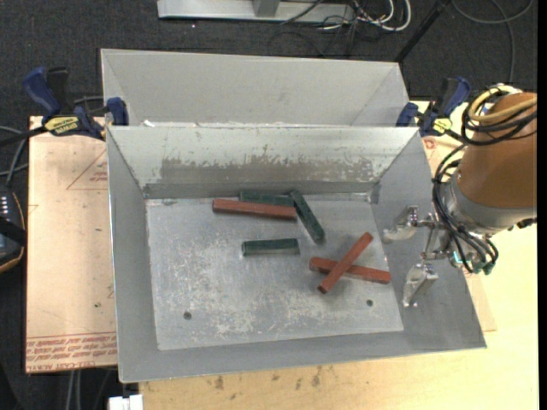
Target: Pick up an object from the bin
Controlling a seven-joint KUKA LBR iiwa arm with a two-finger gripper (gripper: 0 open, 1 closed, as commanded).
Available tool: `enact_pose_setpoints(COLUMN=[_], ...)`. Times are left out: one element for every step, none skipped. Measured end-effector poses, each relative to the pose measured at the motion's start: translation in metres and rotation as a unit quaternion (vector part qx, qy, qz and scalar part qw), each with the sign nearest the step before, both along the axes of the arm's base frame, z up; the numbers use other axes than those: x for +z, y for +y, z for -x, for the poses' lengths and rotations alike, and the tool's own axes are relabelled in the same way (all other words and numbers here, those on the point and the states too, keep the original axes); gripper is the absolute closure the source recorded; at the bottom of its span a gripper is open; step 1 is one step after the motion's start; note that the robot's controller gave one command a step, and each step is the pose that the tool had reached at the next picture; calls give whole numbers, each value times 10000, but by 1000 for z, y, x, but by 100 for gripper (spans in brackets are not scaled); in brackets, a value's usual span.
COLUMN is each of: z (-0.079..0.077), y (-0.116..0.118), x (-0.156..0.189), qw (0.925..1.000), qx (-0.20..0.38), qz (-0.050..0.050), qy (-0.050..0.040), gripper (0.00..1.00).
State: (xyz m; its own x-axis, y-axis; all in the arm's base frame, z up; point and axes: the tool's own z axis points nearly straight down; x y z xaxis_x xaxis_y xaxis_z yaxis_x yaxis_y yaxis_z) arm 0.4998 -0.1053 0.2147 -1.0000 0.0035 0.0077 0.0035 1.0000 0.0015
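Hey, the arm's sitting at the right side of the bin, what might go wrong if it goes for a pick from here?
1. The pincer hangs open over the bin's sloped right wall; going straight down it would likely strike metal, not a piece.
2. The nearest pieces, two crossed red bars, touch each other; closing on one may drag or flip the other.

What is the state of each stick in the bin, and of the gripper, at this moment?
gripper: open, nothing between its fingers, above the right wall of the bin.
long red-brown stick: flat, near the back wall.
back green stick: flat, right beside it.
slanted green stick: flat.
short green stick: flat, alone.
diagonal red-brown stick: lying across another.
lower red-brown stick: flat, under the diagonal one.
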Motion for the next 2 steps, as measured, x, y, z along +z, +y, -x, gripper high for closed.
enact_pose_setpoints(z=[-2,-7], y=[1,3], x=[4,-45], qw=[10000,9996], qx=[17,-290], qz=[7,9], qy=[-40,-73], gripper=[0,0])
